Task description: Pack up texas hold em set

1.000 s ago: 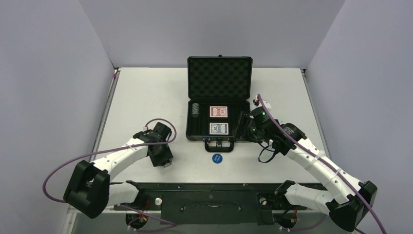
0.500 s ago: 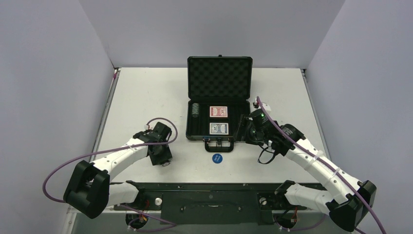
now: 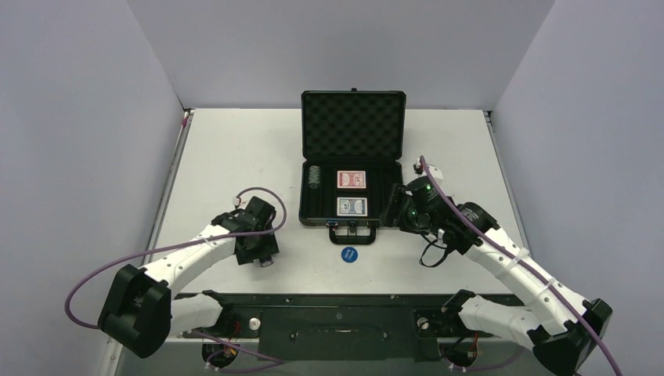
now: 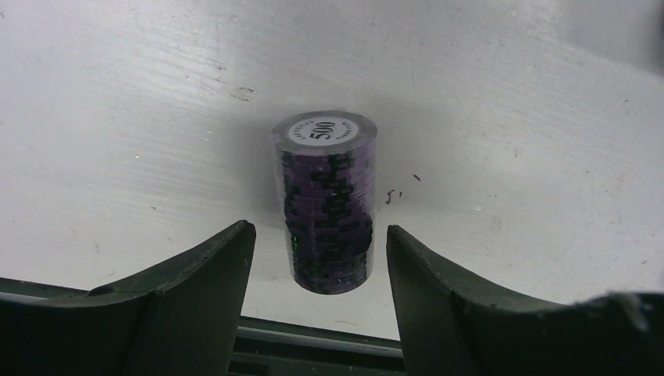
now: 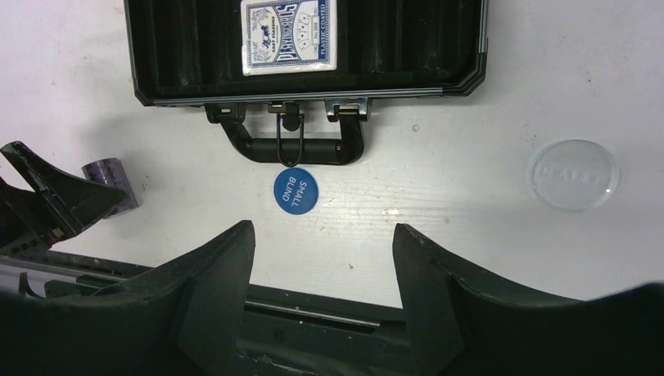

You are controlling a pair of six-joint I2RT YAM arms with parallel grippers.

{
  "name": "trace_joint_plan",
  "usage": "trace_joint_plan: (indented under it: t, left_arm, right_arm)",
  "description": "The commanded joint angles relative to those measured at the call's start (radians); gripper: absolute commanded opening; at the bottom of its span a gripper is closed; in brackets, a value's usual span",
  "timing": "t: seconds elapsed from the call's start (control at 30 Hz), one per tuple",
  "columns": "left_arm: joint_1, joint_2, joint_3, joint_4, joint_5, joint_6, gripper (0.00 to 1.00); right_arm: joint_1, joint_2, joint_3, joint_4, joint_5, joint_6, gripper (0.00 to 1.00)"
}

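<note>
The left gripper (image 4: 319, 231) is hovering over the purple chip stack (image 4: 325, 196), which is lying on the bare tabletop (image 3: 227, 157) well to the left of the open black case (image 3: 354, 125). The step in hand is probably the pick-up of that stack. To do it well, the arm should be coming down until the pads are bracketing the middle of the stack's length. It should then be closing squarely across the rounded sides, so the chips are pressed evenly and are not fanning out or rolling away. The left jaws are standing apart, with a gap showing on each side of the stack, so they are touching nothing and holding nothing. The right gripper (image 5: 322, 235) is waiting by the case's front right corner, its jaws also apart and empty, looking down on the handle, the blue "small blind" disc (image 5: 296, 189) and the clear disc (image 5: 571, 172). Both discs are lying loose on the tabletop in front of the case. The red card deck (image 3: 352, 179) and the blue card deck (image 3: 352, 206) are already sitting in the case.
</note>
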Motion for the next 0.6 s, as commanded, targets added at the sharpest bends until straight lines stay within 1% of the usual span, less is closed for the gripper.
trace_joint_plan:
  t: [0.0,0.1,0.13,0.2,0.23,0.37,0.43,0.57]
  left_arm:
    - [-0.006,-0.034,0.039,-0.014,-0.074,-0.015,0.61]
    - [-0.006,-0.037,0.043,-0.014,-0.105,-0.019,0.59]
    - [-0.006,-0.036,0.046,-0.013,-0.109,-0.020,0.55]
    - [-0.006,-0.038,0.048,0.001,-0.110,-0.020,0.42]
    - [-0.008,-0.042,0.049,0.013,-0.105,-0.019,0.31]
    - [-0.009,-0.068,0.061,0.042,-0.044,0.027,0.17]
    - [-0.010,-0.085,0.088,0.035,-0.014,0.050,0.12]
    - [-0.013,-0.125,0.148,-0.026,0.028,0.102,0.08]
  right_arm:
    - [0.007,-0.066,0.025,-0.021,0.052,0.008,0.61]
    - [0.005,-0.089,0.012,-0.040,0.050,-0.007,0.61]
    - [0.005,-0.100,0.010,-0.049,0.049,-0.010,0.61]
    - [0.005,-0.116,0.003,-0.061,0.041,-0.023,0.61]
    - [0.005,-0.128,-0.001,-0.066,0.033,-0.031,0.61]
    - [0.005,-0.167,0.008,-0.112,-0.003,-0.044,0.61]
    - [0.005,-0.199,0.016,-0.141,-0.017,-0.043,0.61]
    - [0.005,-0.279,-0.023,-0.150,-0.051,-0.020,0.61]
